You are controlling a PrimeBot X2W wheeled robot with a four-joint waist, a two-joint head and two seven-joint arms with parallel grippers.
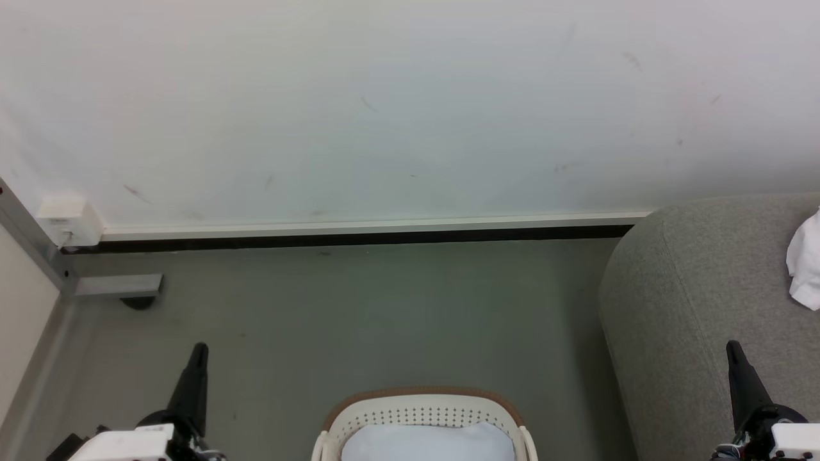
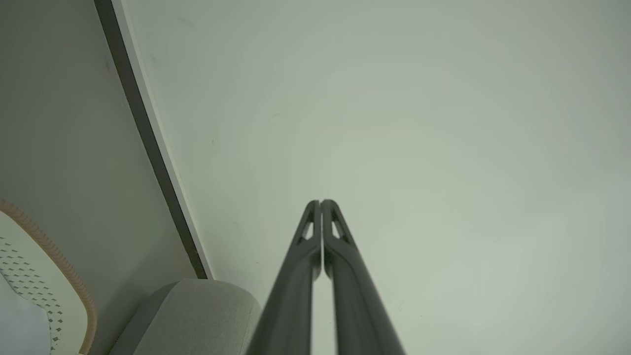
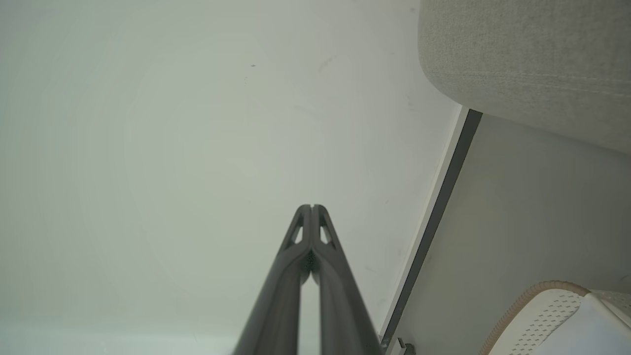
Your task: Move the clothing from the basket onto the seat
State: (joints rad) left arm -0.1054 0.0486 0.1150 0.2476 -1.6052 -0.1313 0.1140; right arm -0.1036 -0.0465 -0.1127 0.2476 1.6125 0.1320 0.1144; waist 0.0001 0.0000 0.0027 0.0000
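Between the left gripper (image 1: 198,352) and right gripper (image 1: 733,349), the basket (image 1: 419,392) sits on the grey floor (image 1: 359,307), a pale cloth (image 1: 426,443) inside. Both pairs of fingers (image 2: 296,276) are pressed together, empty. The grey seat (image 1: 692,301) stands beside the white wall (image 1: 384,115).

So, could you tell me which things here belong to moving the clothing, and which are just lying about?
Job: oval white perforated plastic basket with brown rim; large grey fabric seat; pale bluish-white cloth in the basket; crumpled white cloth on the seat; left gripper and right gripper, both shut.
Lying about: small white box, far left.
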